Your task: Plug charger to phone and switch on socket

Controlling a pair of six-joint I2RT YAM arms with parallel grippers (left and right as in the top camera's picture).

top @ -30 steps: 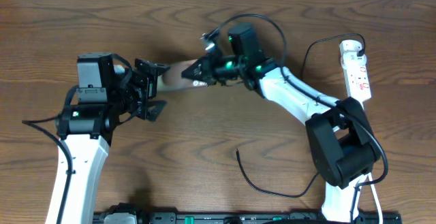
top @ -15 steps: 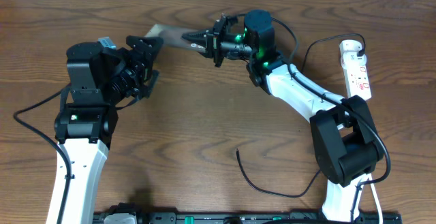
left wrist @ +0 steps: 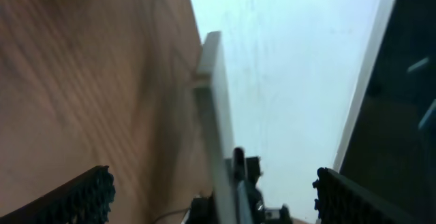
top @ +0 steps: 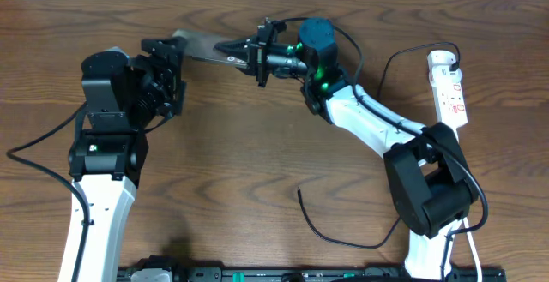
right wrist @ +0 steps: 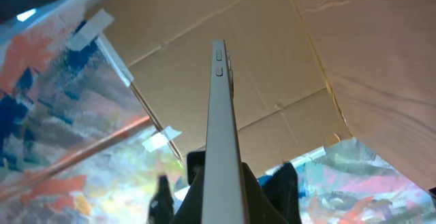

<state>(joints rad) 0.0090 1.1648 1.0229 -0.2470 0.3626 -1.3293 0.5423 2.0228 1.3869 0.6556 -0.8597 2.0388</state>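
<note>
Two grippers meet at the far side of the bench (top: 257,145). The left gripper (top: 169,63) is released, its ridged fingers (left wrist: 82,197) spread wide, with the phone's thin edge showing between them in the wrist view; I cannot tell whether they touch it. The phone (top: 196,42) is lifted off the bench, reaching from just beside the left gripper to the right gripper (top: 227,51), which is clenched on its right end, fingers pressed to both flat faces. The charger (top: 310,224) lies loose on the bench well in front of the right gripper, plug tip free. The socket (top: 450,89) lies further right, well apart from both grippers.
</note>
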